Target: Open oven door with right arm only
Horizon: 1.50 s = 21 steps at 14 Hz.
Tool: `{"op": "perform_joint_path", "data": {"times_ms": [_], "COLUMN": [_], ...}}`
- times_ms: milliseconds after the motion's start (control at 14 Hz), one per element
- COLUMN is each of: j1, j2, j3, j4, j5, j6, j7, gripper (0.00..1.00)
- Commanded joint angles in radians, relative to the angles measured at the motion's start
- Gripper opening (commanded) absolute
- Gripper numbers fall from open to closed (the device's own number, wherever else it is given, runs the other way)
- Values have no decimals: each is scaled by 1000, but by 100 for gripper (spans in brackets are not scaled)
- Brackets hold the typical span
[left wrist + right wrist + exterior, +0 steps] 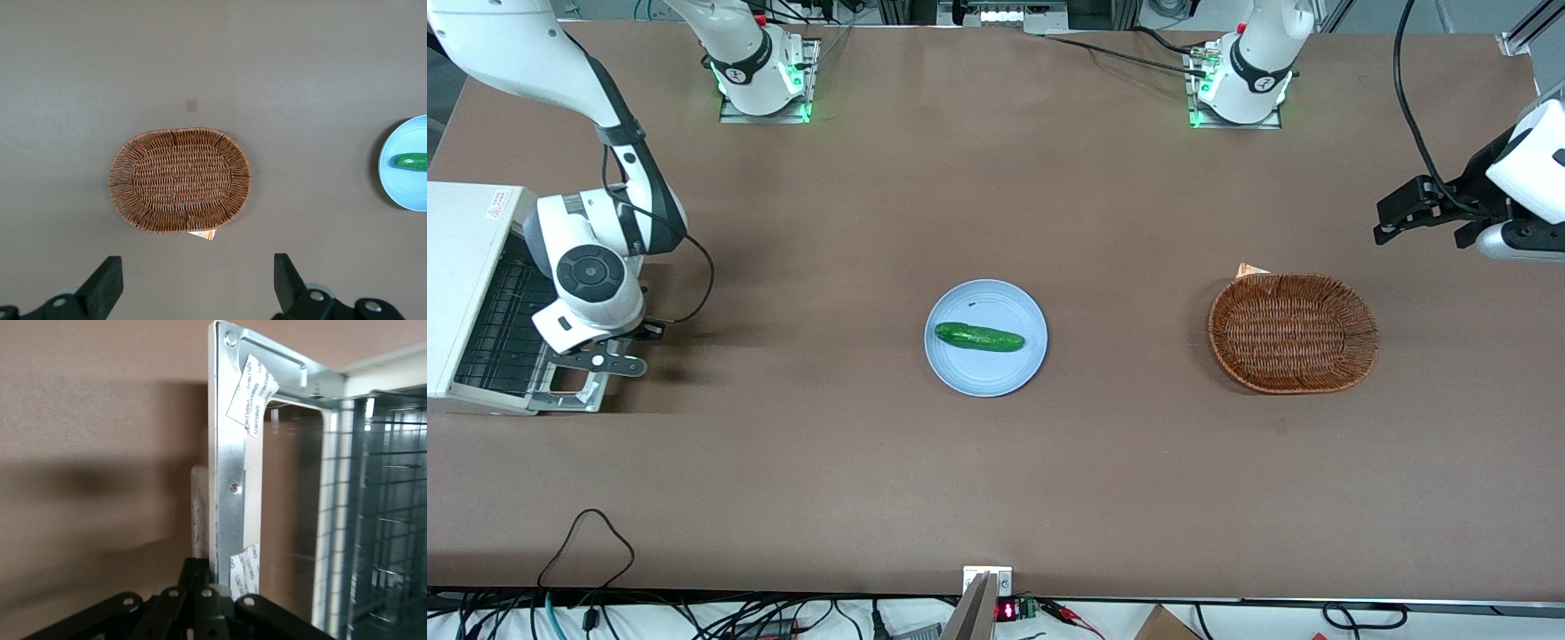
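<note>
Looking along the table's working-arm end, we found the silver-framed glass oven door [569, 384] folded partly down before the cream-white oven [463, 293], our black two-finger gripper [609, 360] closed around its outer edge.

A broad brown table [996, 480] fills the scene, its matte top evenly lit with soft shadows. Along its edge nearest the front camera, black cables [587, 551] trail over a pale floor (one loops up onto the tabletop). Green lights [765, 114] glow at the two mounting plates.
</note>
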Motion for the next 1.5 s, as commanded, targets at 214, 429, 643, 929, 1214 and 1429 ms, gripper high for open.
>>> {"op": "perform_joint_path", "data": {"times_ms": [214,429,643,929,1214,1429], "j1": [-48,-48,-48,-48,-43,-39], "j2": [67,72,84,92,90,59], "j3": [-40,-40,-40,-27,39,81], "j4": [30,30,30,31,51,62], "j5": [-52,-53,-52,-52,-37,-12], "j6": [24,27,42,45,45,45], "j7": [-4,11,13,11,10,2], "gripper": [0,0,0,0,0,0]}}
